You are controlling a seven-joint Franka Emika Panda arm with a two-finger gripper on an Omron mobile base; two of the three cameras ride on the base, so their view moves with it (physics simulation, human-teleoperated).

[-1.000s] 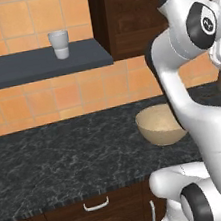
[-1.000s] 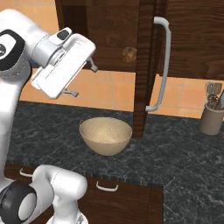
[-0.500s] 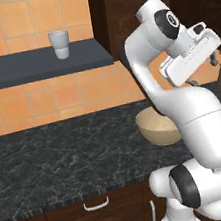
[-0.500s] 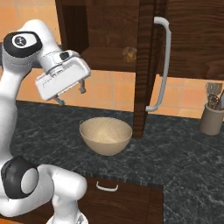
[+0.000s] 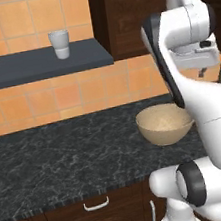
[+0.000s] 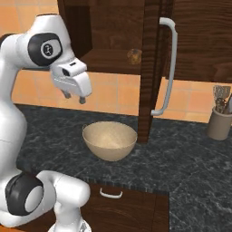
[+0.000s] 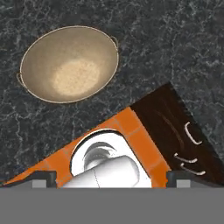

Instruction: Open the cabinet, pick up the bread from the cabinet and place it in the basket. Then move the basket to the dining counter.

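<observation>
The white robot arm has swung upright and drawn back, its wide-open two-finger gripper (image 6: 75, 95) now pointing down above the black speckled stone worktop (image 6: 190, 163).

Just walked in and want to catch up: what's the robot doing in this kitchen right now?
The cabinet door is already open, and the bread sits on its shelf, untouched. The gripper is open and empty, hanging above the black worktop to one side of the basket. The basket is empty and stands on the worktop just in front of the open cabinet. So the bread has yet to be picked up.
</observation>
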